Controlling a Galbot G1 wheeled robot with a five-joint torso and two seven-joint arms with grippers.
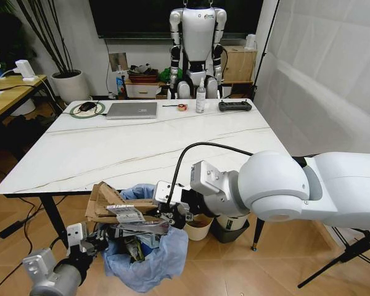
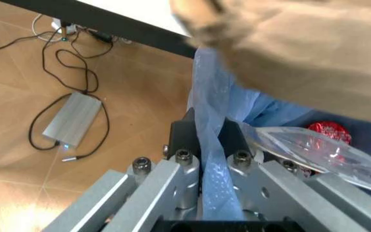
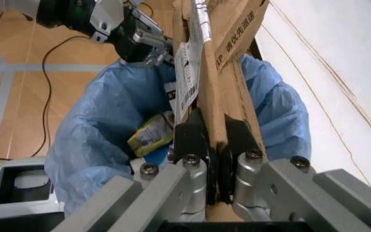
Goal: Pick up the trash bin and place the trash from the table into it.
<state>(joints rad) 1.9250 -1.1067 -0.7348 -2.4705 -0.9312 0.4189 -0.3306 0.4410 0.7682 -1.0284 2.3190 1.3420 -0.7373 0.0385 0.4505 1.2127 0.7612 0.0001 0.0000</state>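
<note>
Here, at the left, the left gripper (image 1: 81,242) was closed on the bin (image 1: 149,259), its jaws pinching the blue bag (image 2: 211,159) at the rim, as the left wrist view showed. The bin stood on the floor by the near edge of the table (image 1: 135,148), with the gripper on its left side. By appearance the bag was thin, soft and slippery film; a hold on film alone would probably let the bin sway or slide, so a grip taking in the rim under the film looked safer.

In the middle, a yellow wrapper (image 3: 148,136) and a red can (image 2: 326,131) lay inside the bin, both light and already crushed.

To the right, the right gripper (image 1: 168,213) was clamped on a slab of torn cardboard (image 1: 108,202), its jaws gripping one edge of the stacked sheets (image 3: 219,121). The cardboard lay across the mouth of the bin, wider than the opening and partly over the left rim. It looked light and fairly stiff, but liable to bend at its creases. The edge hold suited it; tilting it on end would probably be needed for it to enter.
</note>
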